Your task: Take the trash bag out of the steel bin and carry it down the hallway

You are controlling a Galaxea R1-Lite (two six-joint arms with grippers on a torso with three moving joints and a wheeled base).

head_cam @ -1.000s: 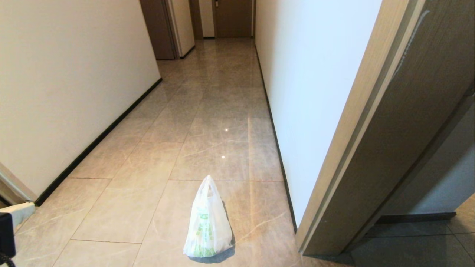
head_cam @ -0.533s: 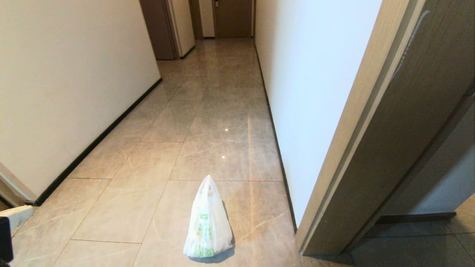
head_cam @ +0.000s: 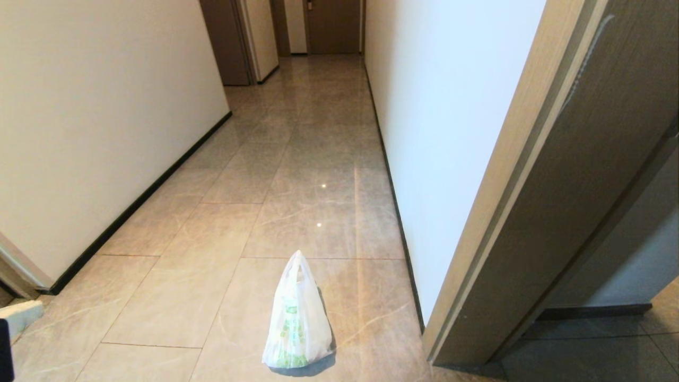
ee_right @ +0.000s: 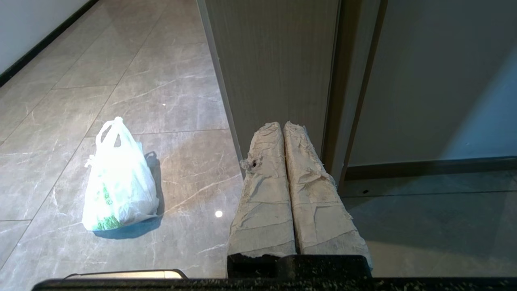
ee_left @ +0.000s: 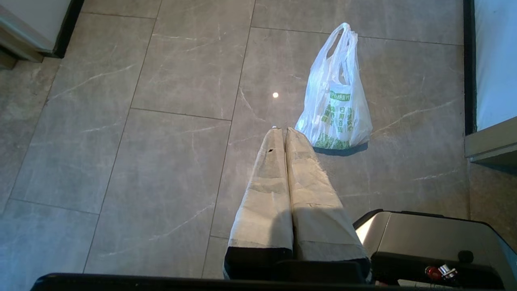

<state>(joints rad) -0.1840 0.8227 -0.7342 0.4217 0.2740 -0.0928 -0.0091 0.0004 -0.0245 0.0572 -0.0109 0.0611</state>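
trash bag (head_cam: 298, 318) upright on hallway floor (head_cam: 297, 175), handles up

So the open wood-grain door (ee_right: 274, 60) is right in front of the right claw (ee_right: 284, 125), its edge just past the tips. To that claw's right there's a darker frame strip (ee_right: 351, 81), then a grey wall (ee_right: 436, 81) with a dark skirting (ee_right: 424, 165) and shadowy floor (ee_right: 424, 218) below. Over by the left claw (ee_left: 284, 130), a bright light spot (ee_left: 275, 95) sits on the tile just ahead of it, and a black baseboard (ee_left: 468, 68) runs well off to its right. A brown door (head_cam: 334, 26) is way ahead.
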